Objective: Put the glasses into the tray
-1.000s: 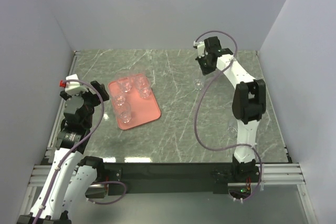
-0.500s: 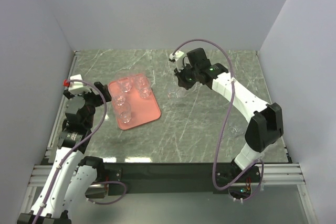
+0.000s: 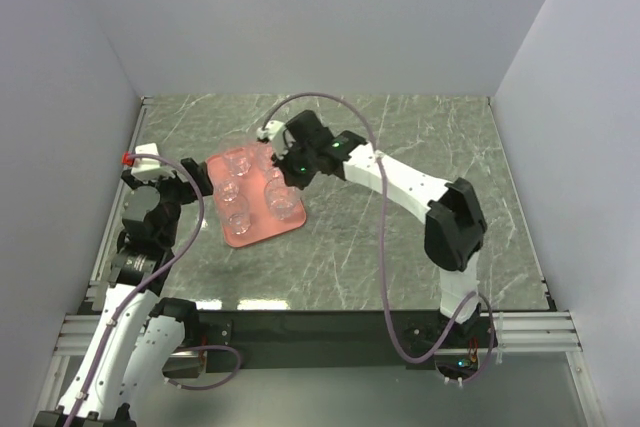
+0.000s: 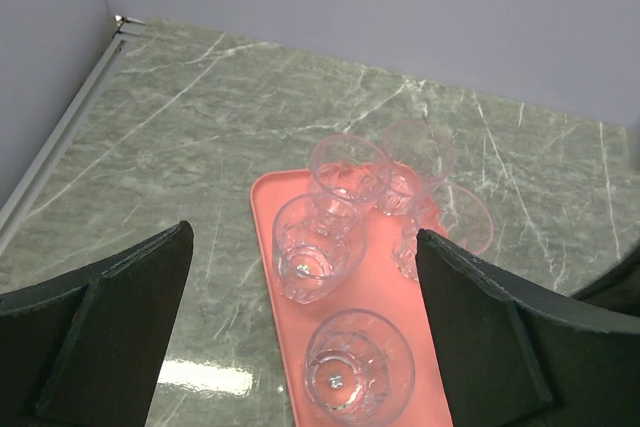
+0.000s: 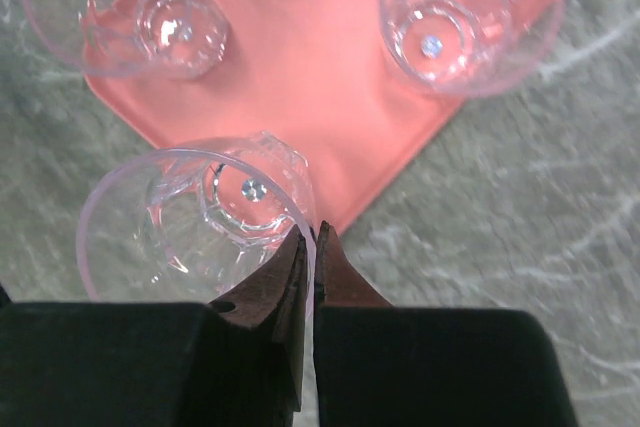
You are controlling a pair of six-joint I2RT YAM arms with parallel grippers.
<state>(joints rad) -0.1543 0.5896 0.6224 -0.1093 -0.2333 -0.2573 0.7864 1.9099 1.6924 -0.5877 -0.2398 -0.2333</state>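
The salmon-pink tray (image 3: 296, 219) lies at the left of the table and holds several clear glasses (image 3: 231, 190). My right gripper (image 3: 290, 177) is over the tray's right side. It is shut on the rim of one clear glass (image 5: 195, 222), pinched between its fingertips (image 5: 296, 255), above the tray's corner (image 5: 345, 197). Two more glasses (image 5: 450, 27) stand on the tray beyond it. My left gripper (image 3: 190, 179) is open and empty, just left of the tray. In its wrist view the tray (image 4: 268, 227) and several glasses (image 4: 358, 365) lie between its jaws.
The grey marble table (image 3: 400, 237) is boxed in by pale walls at the back and sides. The right arm (image 3: 400, 177) stretches across the middle of the table, its purple cable (image 3: 383, 247) hanging over it. A metal rail (image 4: 60, 147) runs along the left edge.
My right gripper has swung from the back of the table, a little right of the middle, leftward to over the tray, carrying a glass that stood on the table. The left arm has hardly moved.
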